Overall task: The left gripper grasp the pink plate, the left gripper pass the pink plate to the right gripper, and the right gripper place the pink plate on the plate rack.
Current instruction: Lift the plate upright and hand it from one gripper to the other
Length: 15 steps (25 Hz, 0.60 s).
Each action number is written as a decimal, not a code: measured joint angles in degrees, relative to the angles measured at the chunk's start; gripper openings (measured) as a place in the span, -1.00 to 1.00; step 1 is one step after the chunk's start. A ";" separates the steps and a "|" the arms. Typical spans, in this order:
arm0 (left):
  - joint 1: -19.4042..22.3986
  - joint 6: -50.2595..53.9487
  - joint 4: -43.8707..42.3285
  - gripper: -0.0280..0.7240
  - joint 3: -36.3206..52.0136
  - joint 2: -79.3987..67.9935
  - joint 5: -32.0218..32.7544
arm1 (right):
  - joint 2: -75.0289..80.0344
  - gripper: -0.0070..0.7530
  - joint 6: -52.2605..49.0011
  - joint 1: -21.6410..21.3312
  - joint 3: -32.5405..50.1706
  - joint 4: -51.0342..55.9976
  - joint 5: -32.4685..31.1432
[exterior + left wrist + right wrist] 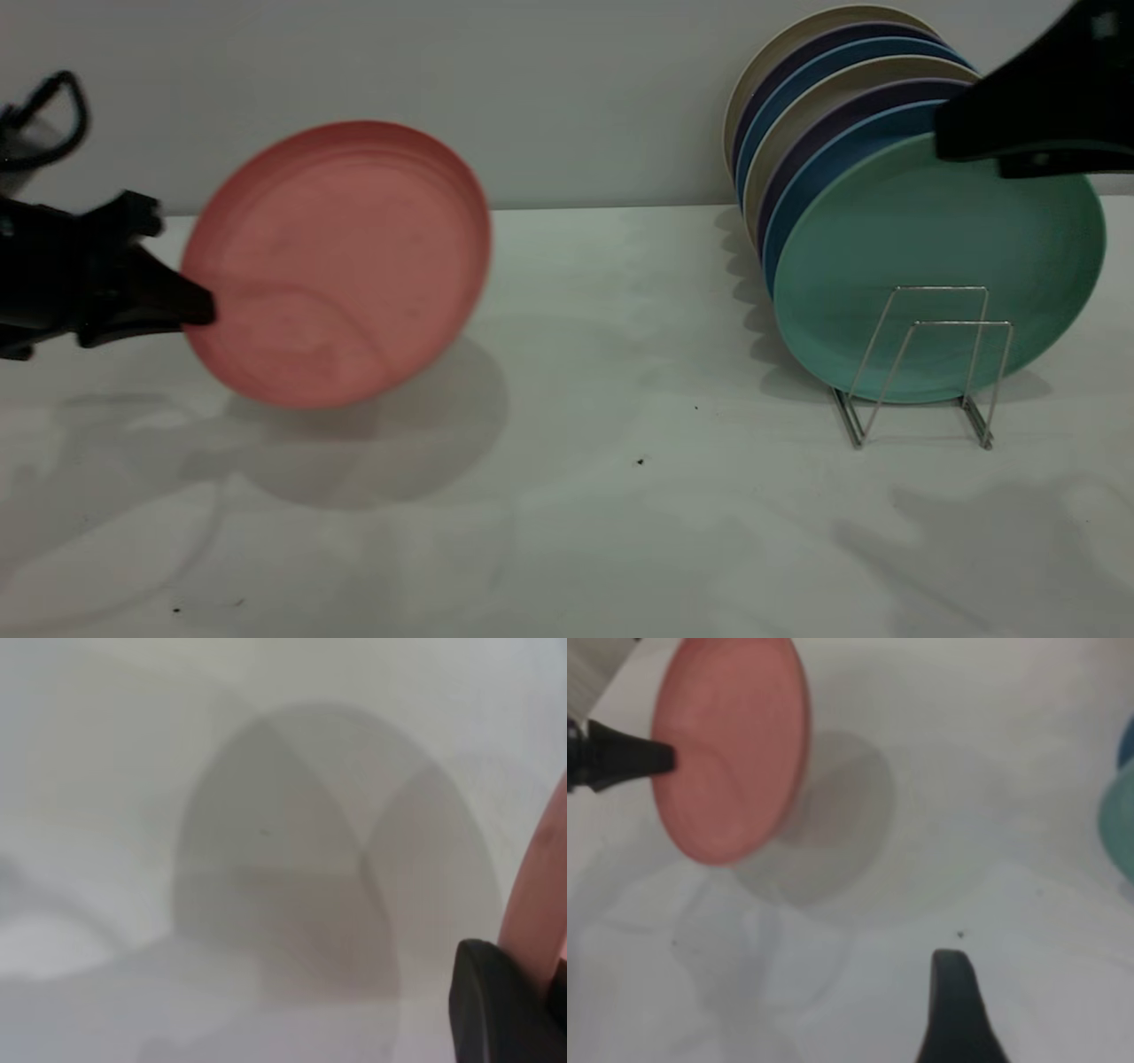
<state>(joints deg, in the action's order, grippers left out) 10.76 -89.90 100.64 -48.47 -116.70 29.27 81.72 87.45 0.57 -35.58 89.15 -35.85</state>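
While lifted clear of the white matte surface (567, 532), round salmon-pink matte plate (341, 261) hangs nearly upright at the exterior view's left, face toward the camera, round shadow cast below and behind it. Held by its left rim only, in the black two-fingered left gripper (190, 310); fingers (496, 1005) closed down on the plate edge, one finger seen in the left wrist view with the pink rim (540, 895) right against it. Same grip visible from the right wrist view: plate (731, 749) pinched at its edge by the left gripper (660, 757).

Well apart, far right: thin silver wire plate rack (982, 427) standing on the surface, loaded with a row of upright plates, teal-green round plate (939, 266) frontmost, blue, purple and beige plates (833, 80) stacked behind. Front two wire loops of the rack bare.

Black right gripper (974, 142) up at top right, above and in front of the teal plate's upper rim, holding nothing. Only one fingertip (952, 1010) shown in its own wrist view; gripper mostly open.
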 joint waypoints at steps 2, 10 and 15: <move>-2.11 -0.12 -0.16 -0.89 0.00 0.00 0.00 | 3.66 0.38 1.22 0.14 -1.56 1.61 -1.60; -10.14 0.07 -0.09 -0.89 -0.21 0.00 0.19 | 17.03 0.38 5.29 7.30 -7.55 6.90 -2.36; -13.69 1.32 -0.09 -0.89 -1.15 0.00 0.71 | 22.30 0.38 5.59 9.07 -9.65 8.65 -2.29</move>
<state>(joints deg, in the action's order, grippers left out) -2.93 -88.59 100.55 -49.61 -116.70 29.98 104.02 93.04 9.65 -45.22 97.79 -38.15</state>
